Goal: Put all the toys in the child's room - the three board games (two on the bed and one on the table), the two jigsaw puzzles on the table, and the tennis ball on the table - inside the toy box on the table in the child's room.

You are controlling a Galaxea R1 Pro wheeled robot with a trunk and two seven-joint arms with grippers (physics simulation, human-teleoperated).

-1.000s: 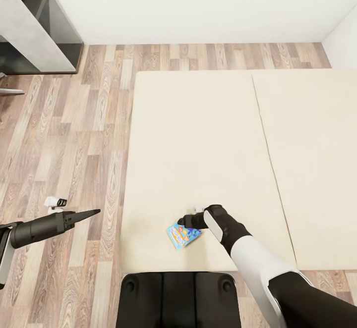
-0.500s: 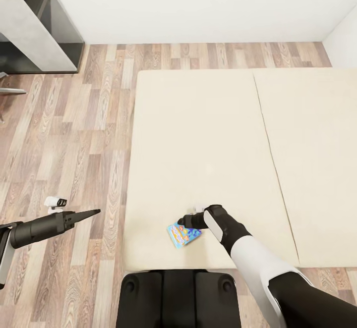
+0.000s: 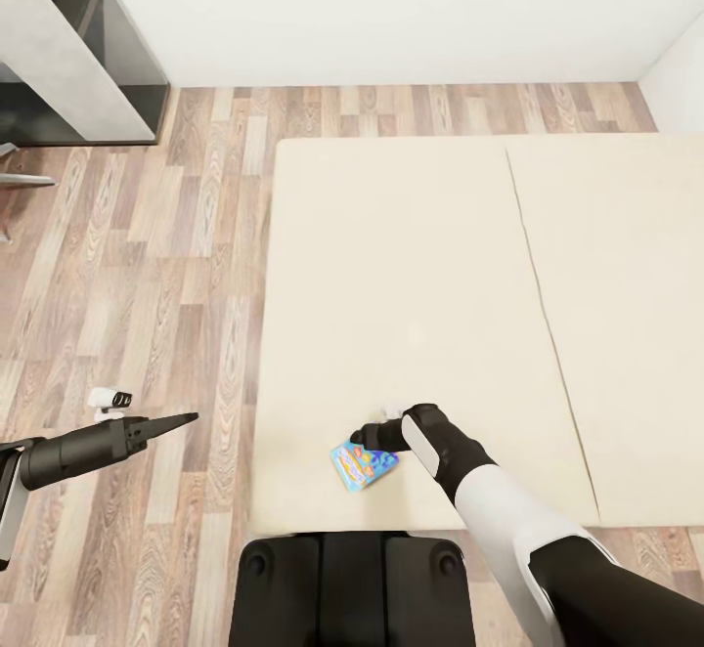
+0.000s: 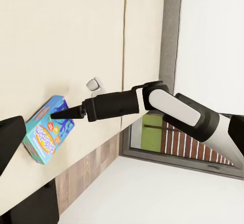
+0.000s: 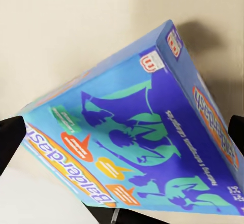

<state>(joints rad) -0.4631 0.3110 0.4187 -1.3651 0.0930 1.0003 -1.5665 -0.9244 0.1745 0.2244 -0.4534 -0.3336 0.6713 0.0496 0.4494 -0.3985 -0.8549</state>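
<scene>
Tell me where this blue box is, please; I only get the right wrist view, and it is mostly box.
Observer: The box is at the bed's near edge, just ahead of the robot's base.
Operator: Is something holding it?
Observer: Yes. From the left wrist view, the right gripper has it at its tip, tilted.
Operator: And the other arm?
Observer: The left gripper hangs over the wooden floor beside the bed, holding nothing.
</scene>
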